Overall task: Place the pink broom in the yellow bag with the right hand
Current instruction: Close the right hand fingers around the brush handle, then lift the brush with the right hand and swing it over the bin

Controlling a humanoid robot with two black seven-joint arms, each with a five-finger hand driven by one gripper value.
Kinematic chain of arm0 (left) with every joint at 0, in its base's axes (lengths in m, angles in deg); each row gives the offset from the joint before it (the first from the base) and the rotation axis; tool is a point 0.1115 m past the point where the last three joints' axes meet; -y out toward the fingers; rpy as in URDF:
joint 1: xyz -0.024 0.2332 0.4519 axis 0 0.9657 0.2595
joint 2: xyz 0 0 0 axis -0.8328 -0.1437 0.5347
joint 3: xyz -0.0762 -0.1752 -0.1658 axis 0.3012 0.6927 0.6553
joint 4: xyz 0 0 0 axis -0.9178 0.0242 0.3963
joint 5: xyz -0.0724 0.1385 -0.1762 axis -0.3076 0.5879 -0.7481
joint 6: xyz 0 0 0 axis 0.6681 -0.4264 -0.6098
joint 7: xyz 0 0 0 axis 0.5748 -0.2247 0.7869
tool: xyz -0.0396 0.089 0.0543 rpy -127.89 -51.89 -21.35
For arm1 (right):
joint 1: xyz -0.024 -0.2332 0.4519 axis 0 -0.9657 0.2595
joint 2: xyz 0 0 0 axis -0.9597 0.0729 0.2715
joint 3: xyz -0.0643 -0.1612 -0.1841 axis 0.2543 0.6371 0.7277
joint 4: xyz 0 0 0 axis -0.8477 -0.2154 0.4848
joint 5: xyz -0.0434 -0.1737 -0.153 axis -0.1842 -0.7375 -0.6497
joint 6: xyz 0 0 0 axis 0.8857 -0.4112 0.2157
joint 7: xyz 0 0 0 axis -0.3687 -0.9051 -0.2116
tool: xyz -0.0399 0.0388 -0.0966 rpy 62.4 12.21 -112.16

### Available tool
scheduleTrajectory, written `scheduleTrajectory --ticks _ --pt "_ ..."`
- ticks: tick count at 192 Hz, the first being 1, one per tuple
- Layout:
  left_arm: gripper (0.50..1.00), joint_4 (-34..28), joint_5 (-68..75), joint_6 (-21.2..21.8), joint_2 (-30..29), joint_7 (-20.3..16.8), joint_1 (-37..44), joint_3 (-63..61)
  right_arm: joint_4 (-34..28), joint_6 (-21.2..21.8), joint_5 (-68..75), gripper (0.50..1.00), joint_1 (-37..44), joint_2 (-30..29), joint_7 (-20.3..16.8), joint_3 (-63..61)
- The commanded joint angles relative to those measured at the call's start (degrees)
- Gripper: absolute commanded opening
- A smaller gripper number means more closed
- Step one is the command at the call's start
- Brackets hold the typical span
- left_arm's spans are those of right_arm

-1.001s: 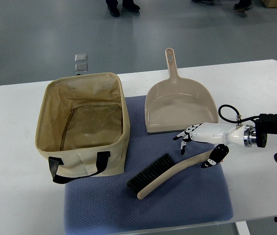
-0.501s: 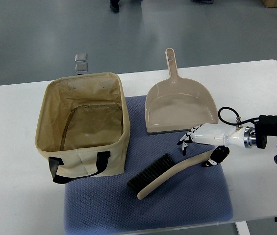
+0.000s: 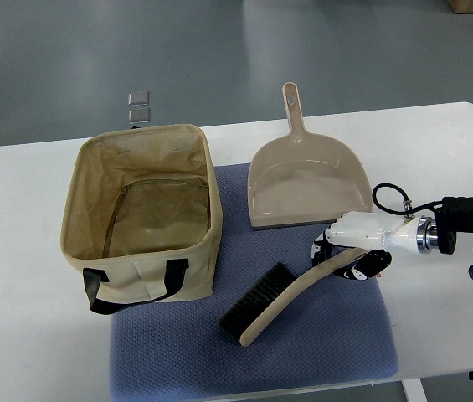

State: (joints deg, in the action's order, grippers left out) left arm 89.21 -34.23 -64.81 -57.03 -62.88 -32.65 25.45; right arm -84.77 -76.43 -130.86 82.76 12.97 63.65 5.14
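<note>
The yellow bag (image 3: 141, 219) stands open and empty on the table's (image 3: 27, 352) left half. The right hand (image 3: 349, 251) grips the pink broom's (image 3: 286, 295) handle on the blue mat (image 3: 320, 352), beside a dustpan (image 3: 306, 184).

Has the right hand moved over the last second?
Yes. The right hand shifted slightly at the broom handle, fingers now curled around it.

Broom (image 3: 290, 295) handle end hidden under robot hand (image 3: 349, 255), prob. gripped.
</note>
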Motion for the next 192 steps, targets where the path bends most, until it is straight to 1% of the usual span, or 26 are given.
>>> scheduleTrajectory --ticks 1,6,45,79,108,144,192 --pt "1.000 0.0 0.0 0.0 0.0 0.0 0.0 0.0 0.0 0.1 -0.7 0.509 0.0 0.0 0.2 0.0" --pt "1.000 0.0 0.0 0.0 0.0 0.0 0.0 0.0 0.0 0.0 -0.9 0.500 0.0 0.0 0.2 0.0" --pt "1.000 0.0 0.0 0.0 0.0 0.0 0.0 0.0 0.0 0.0 -1.6 0.500 -0.2 0.0 1.3 0.0" --pt "1.000 0.0 0.0 0.0 0.0 0.0 0.0 0.0 0.0 0.0 -2.2 0.500 -0.3 0.1 1.5 0.0" --pt "1.000 0.0 0.0 0.0 0.0 0.0 0.0 0.0 0.0 -0.1 -2.0 0.500 0.0 0.7 3.1 -0.1" --pt "1.000 0.0 0.0 0.0 0.0 0.0 0.0 0.0 -0.4 -0.1 -1.5 0.500 0.5 2.7 6.1 -0.3" --pt "1.000 0.0 0.0 0.0 0.0 0.0 0.0 0.0 -0.5 0.7 -1.1 0.500 0.6 6.2 6.8 -3.7"
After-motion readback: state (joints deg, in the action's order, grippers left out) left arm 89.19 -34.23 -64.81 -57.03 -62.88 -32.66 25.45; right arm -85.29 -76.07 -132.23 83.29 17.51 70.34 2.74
